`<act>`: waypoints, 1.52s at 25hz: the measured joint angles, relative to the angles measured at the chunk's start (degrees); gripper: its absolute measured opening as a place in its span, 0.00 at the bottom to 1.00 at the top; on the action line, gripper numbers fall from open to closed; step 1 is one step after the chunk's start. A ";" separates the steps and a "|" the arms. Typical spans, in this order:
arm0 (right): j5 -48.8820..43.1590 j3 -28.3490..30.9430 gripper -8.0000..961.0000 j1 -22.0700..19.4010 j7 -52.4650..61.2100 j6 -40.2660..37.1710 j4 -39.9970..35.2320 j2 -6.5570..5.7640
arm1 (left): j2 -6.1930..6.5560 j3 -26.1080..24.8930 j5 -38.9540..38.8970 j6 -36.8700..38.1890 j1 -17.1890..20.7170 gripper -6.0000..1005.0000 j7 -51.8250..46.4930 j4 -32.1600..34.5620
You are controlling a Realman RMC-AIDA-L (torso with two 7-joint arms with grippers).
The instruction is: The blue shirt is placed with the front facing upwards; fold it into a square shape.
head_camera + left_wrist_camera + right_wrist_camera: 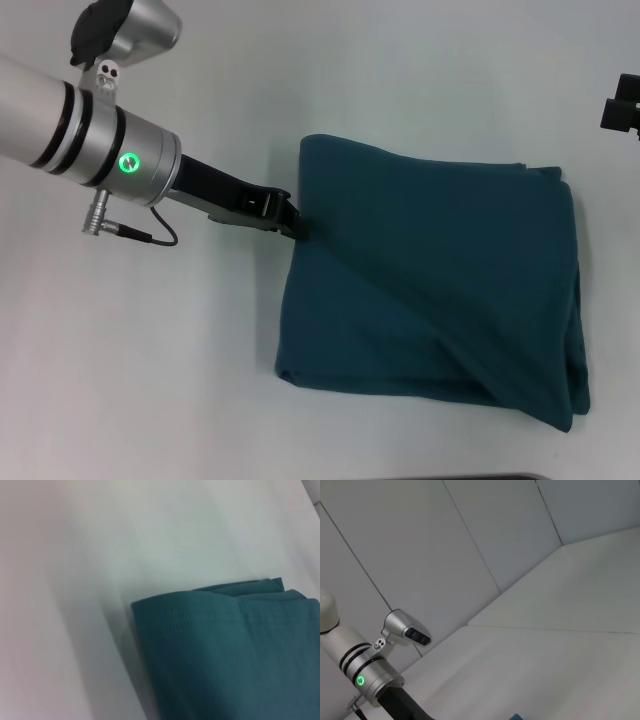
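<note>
The blue shirt (430,290) lies folded into a rough square on the white table (150,380). Your left gripper (296,228) meets its left edge, fingertips hidden, so its grasp cannot be told. Smooth the diagonal ridge gently. The right gripper (622,108) waits far right, unreadable.

1 folded blue shirt (440,290) lies on 1 white counter (150,380), with 2 robot claws in view: left claw (292,225), right claw (622,108).

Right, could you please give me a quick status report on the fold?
Left gripper at the blue shirt's left edge. Right gripper parked far right, off the cloth. Shirt folded into a rough square on the table. Nothing in the way.
</note>
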 joint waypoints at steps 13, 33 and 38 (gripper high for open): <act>0.00 -0.35 0.95 0.17 0.10 0.03 0.00 0.00 | 1.22 -1.03 0.82 0.21 0.22 0.00 0.02 0.53; -0.31 -0.42 0.91 0.84 0.64 0.09 0.00 0.08 | 2.23 -3.94 3.07 5.79 2.43 0.00 0.68 -0.61; -0.41 -0.68 0.91 0.97 0.64 0.09 0.00 0.09 | 2.25 -4.01 2.92 6.39 3.18 0.02 0.69 -1.50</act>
